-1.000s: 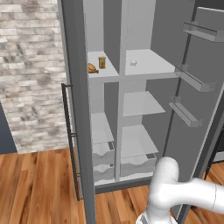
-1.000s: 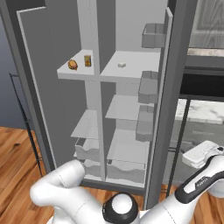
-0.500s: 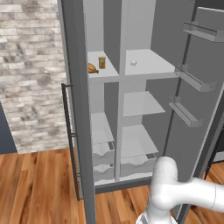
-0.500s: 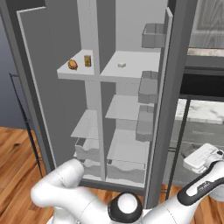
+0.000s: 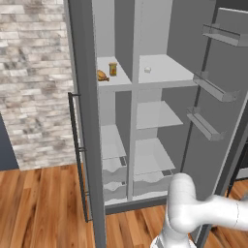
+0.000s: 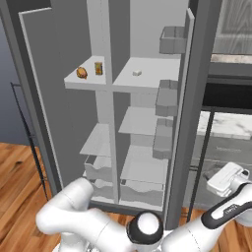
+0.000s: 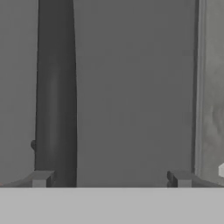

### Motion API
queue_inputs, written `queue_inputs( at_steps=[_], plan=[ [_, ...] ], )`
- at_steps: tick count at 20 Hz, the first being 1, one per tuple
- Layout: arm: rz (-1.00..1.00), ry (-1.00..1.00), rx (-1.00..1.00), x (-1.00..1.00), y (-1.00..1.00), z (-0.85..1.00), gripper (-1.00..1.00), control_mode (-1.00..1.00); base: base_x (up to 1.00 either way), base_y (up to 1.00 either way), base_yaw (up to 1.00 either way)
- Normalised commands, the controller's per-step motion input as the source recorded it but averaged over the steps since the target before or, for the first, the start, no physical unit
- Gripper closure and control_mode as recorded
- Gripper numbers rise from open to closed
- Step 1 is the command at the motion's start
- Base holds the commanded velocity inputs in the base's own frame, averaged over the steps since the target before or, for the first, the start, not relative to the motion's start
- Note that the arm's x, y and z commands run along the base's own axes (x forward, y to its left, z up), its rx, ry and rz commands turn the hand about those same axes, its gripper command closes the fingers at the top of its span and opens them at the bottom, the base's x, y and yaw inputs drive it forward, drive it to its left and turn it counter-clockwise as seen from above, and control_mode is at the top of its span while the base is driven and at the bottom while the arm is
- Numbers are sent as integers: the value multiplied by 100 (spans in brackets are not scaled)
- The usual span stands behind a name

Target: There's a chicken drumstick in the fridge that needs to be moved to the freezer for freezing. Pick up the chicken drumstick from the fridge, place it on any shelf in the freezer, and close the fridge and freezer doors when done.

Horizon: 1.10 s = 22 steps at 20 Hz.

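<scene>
You had a golden-brown chicken drumstick [image 5: 102,75] beside an orange-yellow carton [image 5: 113,69], pale grey shelves [image 5: 160,114], dark grey doors [image 5: 85,121], a mottled grey-and-white brick wall [image 5: 34,82], and a warm brown wood-plank floor [image 5: 43,208].

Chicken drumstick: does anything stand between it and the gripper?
Yes. The gripper is outside the open right-hand door, by its bar handle; this door separates it from the chicken drumstick on the upper shelf.

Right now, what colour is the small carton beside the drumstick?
Orange-yellow carton, beside the chicken drumstick; clearest in the right base view.
</scene>
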Motion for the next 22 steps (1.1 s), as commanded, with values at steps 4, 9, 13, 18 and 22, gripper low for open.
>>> queue_inputs(
  at_steps=[4,9,13,18,22],
  plan=[
    [13,2,-2,3,20,-18,-100,-100,0,0,0],
    [18,3,0,13,11,-11,-100,-100,0,0,0],
    [21,2,0,14,28,-19,-100,-100,0,0,0],
    [16,0,0,2,60,-13,-100,-100,0,0,0],
    [1,-7,0,-1,83,-14,-100,-100,0,0,0]
  ],
)
